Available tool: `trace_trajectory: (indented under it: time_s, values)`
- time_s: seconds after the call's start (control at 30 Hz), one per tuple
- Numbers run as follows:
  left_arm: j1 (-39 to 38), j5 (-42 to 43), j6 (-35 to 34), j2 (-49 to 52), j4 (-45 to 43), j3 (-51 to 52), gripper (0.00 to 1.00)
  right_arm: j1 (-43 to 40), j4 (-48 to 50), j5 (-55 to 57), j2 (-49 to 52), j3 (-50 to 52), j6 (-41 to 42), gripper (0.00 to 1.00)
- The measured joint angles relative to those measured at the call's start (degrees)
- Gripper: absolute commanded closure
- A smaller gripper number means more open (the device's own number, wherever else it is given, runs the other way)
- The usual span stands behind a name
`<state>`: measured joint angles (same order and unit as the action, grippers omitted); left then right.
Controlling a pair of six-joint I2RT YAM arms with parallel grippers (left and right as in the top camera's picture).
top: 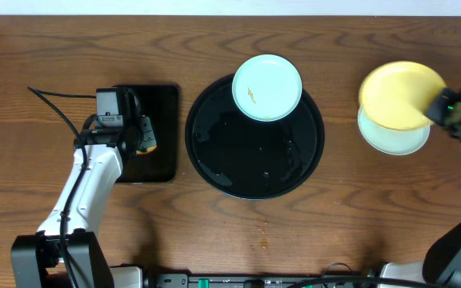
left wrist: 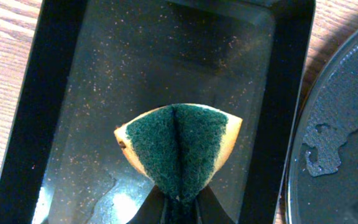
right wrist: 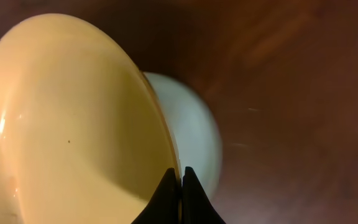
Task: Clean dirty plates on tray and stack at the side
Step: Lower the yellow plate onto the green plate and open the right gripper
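Observation:
A pale mint-blue plate (top: 267,86) with a small dark smudge lies on the far rim of the large round black tray (top: 214,152). My right gripper (top: 441,105) is shut on the rim of the pale yellow plate (top: 400,94), holding it tilted just above a second mint-blue plate (top: 390,141) that lies on the bare wood at the right side. In the right wrist view the yellow plate (right wrist: 73,124) fills the left, the mint plate (right wrist: 194,134) behind it, my fingers (right wrist: 180,180) pinching its edge. My left gripper (left wrist: 180,202) is shut on a green-and-yellow sponge (left wrist: 179,146).
A smaller rectangular black tray (top: 160,132), wet inside, sits left of the round tray, under the left gripper; it also shows in the left wrist view (left wrist: 61,93). The round tray's surface (left wrist: 340,143) holds water patches. A cable (top: 54,102) runs across the left tabletop.

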<state>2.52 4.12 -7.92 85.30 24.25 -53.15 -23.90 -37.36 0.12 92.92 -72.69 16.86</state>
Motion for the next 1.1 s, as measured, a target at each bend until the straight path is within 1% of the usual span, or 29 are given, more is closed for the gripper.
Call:
trace_trajectory:
  time_s: [0.03, 0.13, 0.43, 0.47, 0.5, 0.53, 0.57, 0.6, 0.63, 0.77, 0.8, 0.83, 0.9, 1.0, 1.1]
  values:
    - [0.0, 0.0, 0.0, 0.0, 0.0, 0.0, 0.92, -2.1, 0.2, -0.1, 1.3, 0.0, 0.1, 0.99]
    - [0.0, 0.0, 0.0, 0.0, 0.0, 0.0, 0.92, -4.1, 0.3, -0.3, 3.6, 0.0, 0.1, 0.99]
    - [0.0, 0.0, 0.0, 0.0, 0.0, 0.0, 0.92, -5.0, 1.8, -2.7, 12.5, 0.0, 0.2, 0.98]
    - [0.0, 0.0, 0.0, 0.0, 0.0, 0.0, 0.92, -5.0, 1.8, -3.2, 13.4, 0.0, 0.2, 0.96]
    - [0.0, 0.0, 0.0, 0.0, 0.0, 0.0, 0.92, -5.0, 1.8, -3.5, 14.1, 0.0, 0.2, 0.88]
    - [0.0, 0.0, 0.0, 0.0, 0.0, 0.0, 0.92, -5.0, 1.8, -3.7, 14.6, 0.0, 0.3, 0.79]
    - [0.0, 0.0, 0.0, 0.0, 0.0, 0.0, 0.92, -5.0, 1.7, -3.9, 14.8, 0.0, 0.4, 0.68]
    - [0.0, 0.0, 0.0, 0.0, 0.0, 0.0, 0.92, -5.0, 1.4, -4.3, 15.2, 0.0, 0.6, 0.59]
    - [0.0, 0.0, 0.0, 0.0, 0.0, 0.0, 0.92, -5.0, 1.0, -4.7, 15.3, 0.0, 0.3, 0.51]
    - [0.0, 0.0, 0.0, 0.0, 0.0, 0.0, 0.92, -5.0, 0.3, -10.1, 15.3, 0.0, -2.8, 0.34]
    - [0.0, 0.0, 0.0, 0.0, 0.0, 0.0, 0.91, -5.0, 0.1, -11.4, 15.3, 0.0, -3.8, 0.33]
    - [0.0, 0.0, 0.0, 0.0, 0.0, 0.0, 0.87, -5.0, -0.2, -12.8, 15.3, 0.0, -5.0, 0.32]
    - [0.0, 0.0, 0.0, 0.0, 0.0, 0.0, 0.87, -4.9, -0.7, -14.8, 15.3, 0.0, -6.9, 0.34]
    - [0.0, 0.0, -0.2, 0.0, 0.0, 0.0, 0.87, -3.9, -6.9, -17.0, 15.3, -2.3, -10.3, 0.34]
    - [0.0, 0.0, -0.2, 0.0, 0.0, 0.0, 0.87, 0.9, -14.0, -18.4, 15.3, -9.4, -14.0, 0.32]
